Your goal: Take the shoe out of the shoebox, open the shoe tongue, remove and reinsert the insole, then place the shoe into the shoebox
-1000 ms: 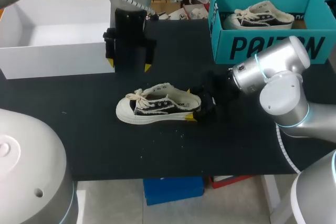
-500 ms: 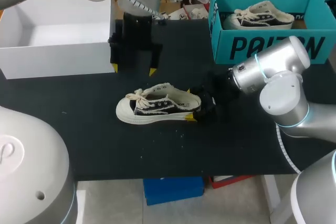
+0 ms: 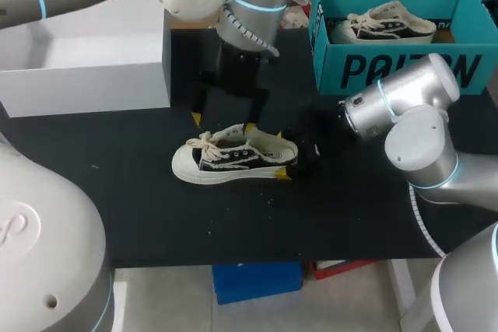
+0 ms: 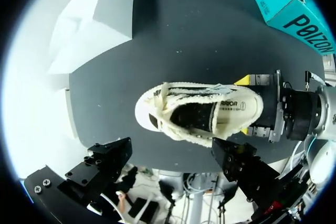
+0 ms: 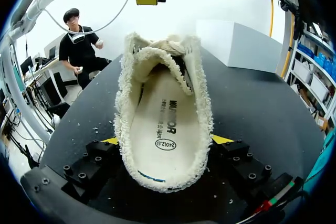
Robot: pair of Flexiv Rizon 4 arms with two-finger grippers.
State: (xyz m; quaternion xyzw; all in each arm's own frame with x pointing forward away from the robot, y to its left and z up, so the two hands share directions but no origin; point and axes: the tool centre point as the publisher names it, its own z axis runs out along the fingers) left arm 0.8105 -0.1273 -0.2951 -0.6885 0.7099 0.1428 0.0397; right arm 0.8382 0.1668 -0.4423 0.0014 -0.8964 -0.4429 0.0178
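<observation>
1. While resting mid-bench, cream-and-black canvas lace-up shoe (image 3: 233, 155): heel clamped between right jaws.
2. Left jaws: spread wide, empty, over shoe.
3. Teal cardboard shoebox (image 3: 389, 68): far right corner.

Black table (image 3: 117, 192): matte top, few tiny white specks (image 3: 270, 198) near middle. White box (image 3: 93, 75): open-topped, at table's far left, well apart from teal box (image 3: 389, 68). Second shoe (image 3: 385, 25): cream and black, laces tied, inside teal box at far right, toe pointing left.
</observation>
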